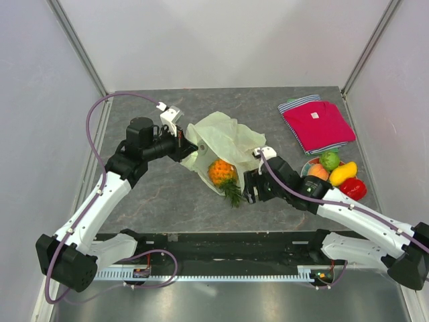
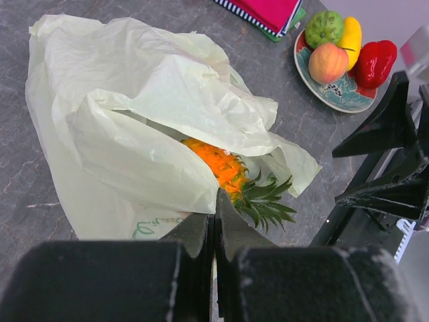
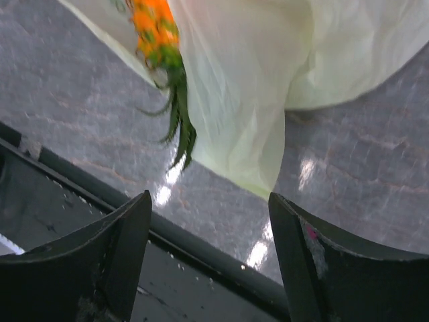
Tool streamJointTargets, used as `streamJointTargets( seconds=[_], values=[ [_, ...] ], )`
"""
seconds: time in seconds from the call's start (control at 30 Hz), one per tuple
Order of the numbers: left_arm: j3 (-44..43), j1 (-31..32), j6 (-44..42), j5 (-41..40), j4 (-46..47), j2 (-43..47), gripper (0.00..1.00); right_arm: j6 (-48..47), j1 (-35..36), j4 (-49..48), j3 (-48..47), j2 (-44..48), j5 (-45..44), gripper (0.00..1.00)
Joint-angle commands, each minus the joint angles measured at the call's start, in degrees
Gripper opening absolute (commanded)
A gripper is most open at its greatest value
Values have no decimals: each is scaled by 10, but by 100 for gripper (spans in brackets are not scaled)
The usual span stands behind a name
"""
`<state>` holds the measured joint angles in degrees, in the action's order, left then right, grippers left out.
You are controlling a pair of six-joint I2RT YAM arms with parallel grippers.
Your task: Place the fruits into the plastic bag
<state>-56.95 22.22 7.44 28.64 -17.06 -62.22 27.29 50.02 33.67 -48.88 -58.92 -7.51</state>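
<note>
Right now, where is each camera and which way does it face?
Top external: above and behind, looking down at the table; left arm, right arm show.
Left wrist: looks past its shut left pincer at the plastic bag, pineapple, plate.
Right wrist: looks down between its open right pincer at the bag.
Shared: both wrists see the pineapple.

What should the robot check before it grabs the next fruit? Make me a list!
1. Bag held: the left pincer is shut on the edge of the bag: ok.
2. Free hand: the right pincer is open and empty: ok.
3. The pineapple fully inside: not ok, its green leaves poke out of the mouth.
4. Mouth wide enough for more fruit: cannot tell, a flap droops over the pineapple.
5. Fruit ready on the plate: ok, the peach, green fruit, yellow fruit and red fruit lie uncovered.
</note>
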Motion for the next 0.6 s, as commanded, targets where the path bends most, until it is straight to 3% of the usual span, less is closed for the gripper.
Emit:
streamJointTargets(
  seconds=[0.0, 0.4, 0.5, 0.57],
  values=[
    [-17, -2, 15, -3, 16, -1, 2, 20, 0, 20, 45, 42, 50, 78],
    [-17, -2, 13, -6, 14, -9, 2, -54, -1, -91, 101, 8, -15, 79],
    [-18, -2, 11, -7, 12, -11, 2, -79, -1, -127, 106, -8, -33, 73],
    [-17, -2, 9, -9, 12, -12, 2, -92, -2, -154, 107, -28, -30, 61]
  ],
)
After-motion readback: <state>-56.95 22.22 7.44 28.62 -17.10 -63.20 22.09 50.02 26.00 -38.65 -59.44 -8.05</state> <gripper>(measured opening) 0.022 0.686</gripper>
